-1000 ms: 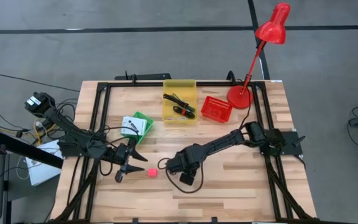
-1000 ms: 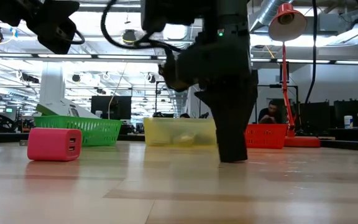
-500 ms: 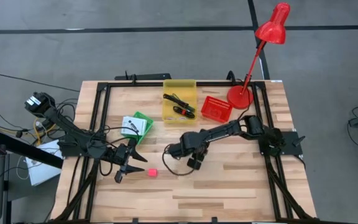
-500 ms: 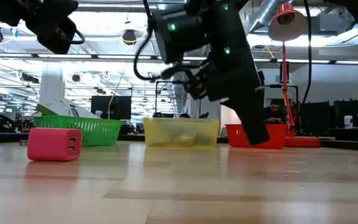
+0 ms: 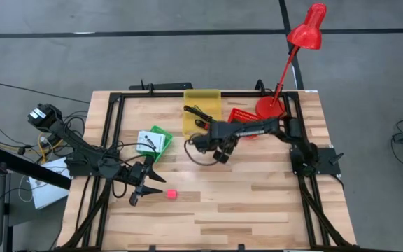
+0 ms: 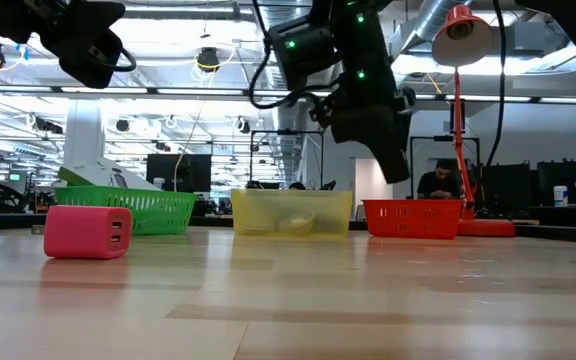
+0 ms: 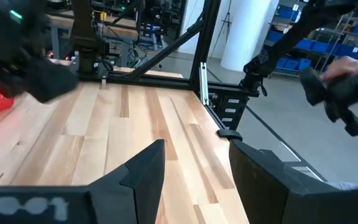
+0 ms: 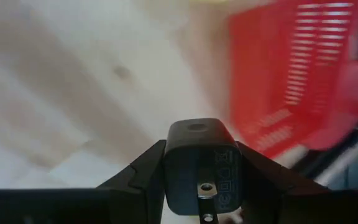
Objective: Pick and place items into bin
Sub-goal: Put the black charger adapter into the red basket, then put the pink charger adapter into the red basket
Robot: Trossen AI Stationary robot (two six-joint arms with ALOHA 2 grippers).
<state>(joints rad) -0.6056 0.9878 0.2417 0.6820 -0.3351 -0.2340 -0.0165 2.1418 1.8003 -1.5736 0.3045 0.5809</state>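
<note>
The right pincer grips a small, rigid, probably light black charger block by its flat sides, just beside the yellow bin.

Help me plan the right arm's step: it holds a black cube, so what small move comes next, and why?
Probably carry on toward the red basket and open above it: the right gripper grips the black cube, raised near the baskets.

Red basket — blurred, cut off
</note>
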